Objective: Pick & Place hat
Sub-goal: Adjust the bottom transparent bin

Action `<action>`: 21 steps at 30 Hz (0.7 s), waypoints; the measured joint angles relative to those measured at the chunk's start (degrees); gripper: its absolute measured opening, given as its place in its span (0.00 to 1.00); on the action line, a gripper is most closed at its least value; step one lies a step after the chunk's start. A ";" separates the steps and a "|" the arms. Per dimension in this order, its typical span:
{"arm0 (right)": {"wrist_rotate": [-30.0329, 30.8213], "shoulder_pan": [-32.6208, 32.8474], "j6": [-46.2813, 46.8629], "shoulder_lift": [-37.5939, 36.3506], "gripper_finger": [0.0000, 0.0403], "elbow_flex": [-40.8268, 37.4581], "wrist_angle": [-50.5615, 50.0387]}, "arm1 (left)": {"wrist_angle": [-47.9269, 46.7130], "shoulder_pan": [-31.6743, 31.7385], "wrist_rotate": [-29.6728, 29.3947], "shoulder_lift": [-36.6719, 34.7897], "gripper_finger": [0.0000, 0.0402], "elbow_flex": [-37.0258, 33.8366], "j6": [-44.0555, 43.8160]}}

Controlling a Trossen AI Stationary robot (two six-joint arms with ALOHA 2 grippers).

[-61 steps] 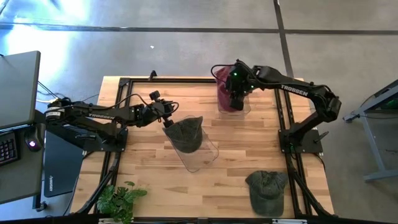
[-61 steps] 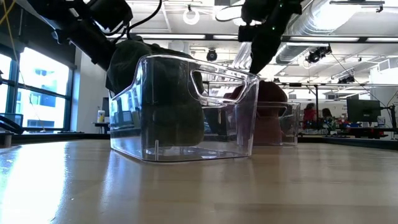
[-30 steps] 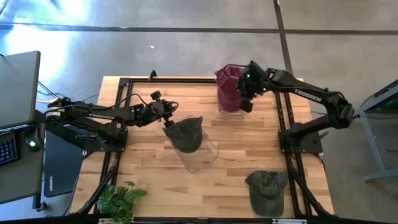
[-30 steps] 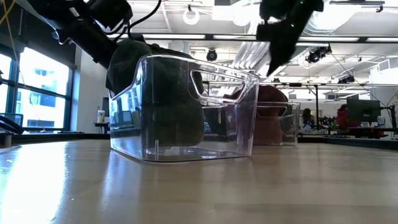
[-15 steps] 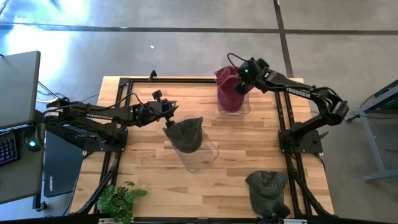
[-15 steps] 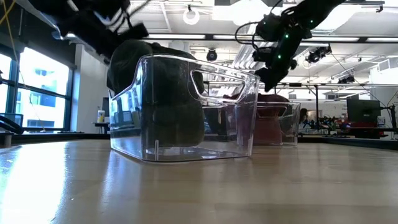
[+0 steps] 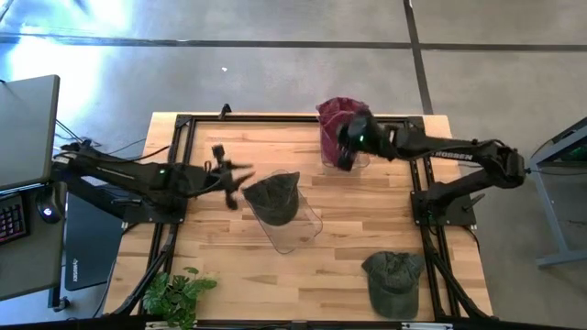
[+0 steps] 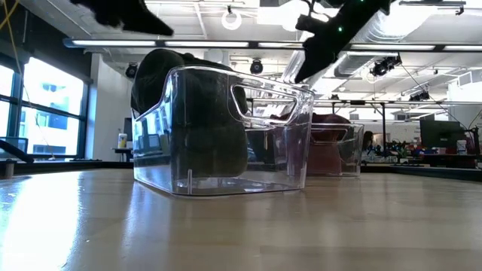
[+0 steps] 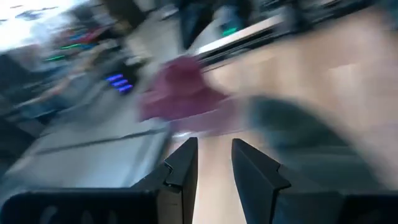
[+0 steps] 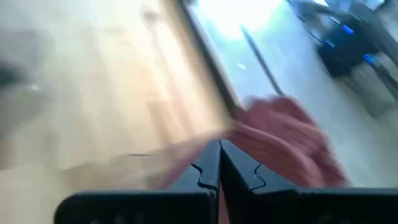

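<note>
A dark green hat [image 7: 273, 196] sits in a clear bin [image 7: 295, 229] at mid-table, its crown above the rim [image 8: 188, 113]. My left gripper [image 7: 237, 176] hovers just left of that bin, open and holding nothing [image 9: 211, 158]. A maroon hat [image 7: 337, 124] fills a second clear bin [image 7: 353, 163] near the far edge and bulges over its rim. My right gripper [image 7: 341, 156] is shut [image 10: 219, 163] and hangs over that bin's near side, well above it in the low view [image 8: 316, 53]. Another green hat [image 7: 393, 280] lies flat on the table near the right front.
A black rail frame [image 7: 183, 124] borders the wooden table [image 7: 211, 266]. A potted plant [image 7: 174, 293] stands at the near left corner. A laptop [image 7: 27, 128] sits off the table's left side. Bare wood lies between the bins and the near edge.
My left gripper has risen near the green hat's left edge; the hat stays in its bin. My right gripper has swung about over the maroon hat's bin, first toward the far edge, then back toward the near side and left.
</note>
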 joint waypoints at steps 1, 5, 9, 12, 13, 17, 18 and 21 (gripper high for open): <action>-0.22 1.73 0.00 0.07 0.00 -0.80 1.06 | -2.23 -1.84 1.69 -0.57 0.23 0.85 -1.83; -3.00 7.32 -0.88 0.25 0.01 -6.32 7.60 | -15.23 -7.78 5.40 -1.06 0.21 3.77 -14.03; -11.51 11.46 -3.08 0.27 0.01 -11.92 11.35 | -26.81 -10.16 11.55 3.18 0.13 4.00 -32.95; -15.78 15.09 -2.01 0.29 0.00 -14.38 11.92 | -33.14 -10.04 15.81 9.20 0.06 2.41 -43.81; -15.94 16.63 -0.69 0.29 0.01 -14.71 12.16 | -33.63 -10.04 16.75 10.91 0.04 1.88 -46.54; -15.05 23.66 5.30 0.16 0.01 -14.84 11.46 | -32.44 -9.98 15.93 18.59 0.01 0.43 -50.21; -14.66 25.62 6.64 0.04 0.00 -14.54 10.76 | -31.20 -9.98 13.89 20.78 0.02 0.44 -50.23; -11.63 31.81 11.26 -0.28 0.01 -13.47 9.64 | -26.85 -9.98 6.99 24.41 0.02 0.63 -49.18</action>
